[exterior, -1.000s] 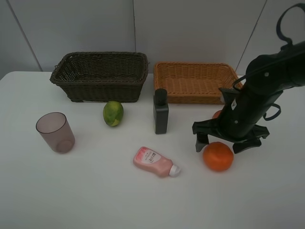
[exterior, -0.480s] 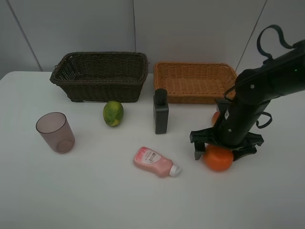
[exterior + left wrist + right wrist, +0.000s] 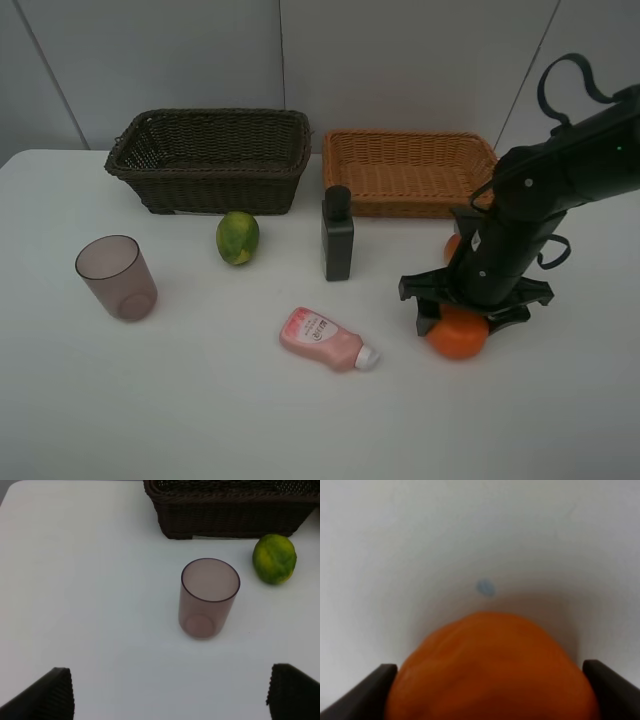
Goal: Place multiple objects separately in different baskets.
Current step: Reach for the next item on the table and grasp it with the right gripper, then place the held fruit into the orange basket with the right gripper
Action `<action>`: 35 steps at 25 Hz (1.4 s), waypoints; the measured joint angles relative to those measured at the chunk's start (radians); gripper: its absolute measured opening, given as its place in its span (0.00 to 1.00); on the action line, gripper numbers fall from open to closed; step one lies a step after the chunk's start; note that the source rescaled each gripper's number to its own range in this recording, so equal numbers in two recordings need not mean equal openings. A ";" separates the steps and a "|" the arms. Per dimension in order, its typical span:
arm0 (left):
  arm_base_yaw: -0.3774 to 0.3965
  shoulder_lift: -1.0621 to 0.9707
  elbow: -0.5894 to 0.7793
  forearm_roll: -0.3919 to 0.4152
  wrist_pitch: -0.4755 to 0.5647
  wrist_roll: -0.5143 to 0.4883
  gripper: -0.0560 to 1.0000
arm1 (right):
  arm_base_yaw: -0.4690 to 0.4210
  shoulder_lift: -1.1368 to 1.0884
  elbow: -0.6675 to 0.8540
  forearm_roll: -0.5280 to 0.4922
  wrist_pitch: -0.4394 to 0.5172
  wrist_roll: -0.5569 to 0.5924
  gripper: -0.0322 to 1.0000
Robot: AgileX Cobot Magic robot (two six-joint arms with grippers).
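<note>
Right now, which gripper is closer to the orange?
Right. The right gripper is down over the orange with a finger on each side; the left gripper is far away, above the table by the cup.

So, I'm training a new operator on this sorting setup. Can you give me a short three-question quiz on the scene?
1. True or false: the pink bottle stands upright.
2. Which item sits between the fingers of the right gripper? A) the black bottle B) the orange C) the pink bottle
3. Fill in: the green fruit lies just in front of the ___ basket.
Key: 1 false, it lies on its side. 2 B. 3 dark brown.
</note>
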 joint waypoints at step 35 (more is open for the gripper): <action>0.000 0.000 0.000 0.000 0.000 0.000 1.00 | -0.001 -0.064 -0.417 -0.098 0.400 -0.100 0.64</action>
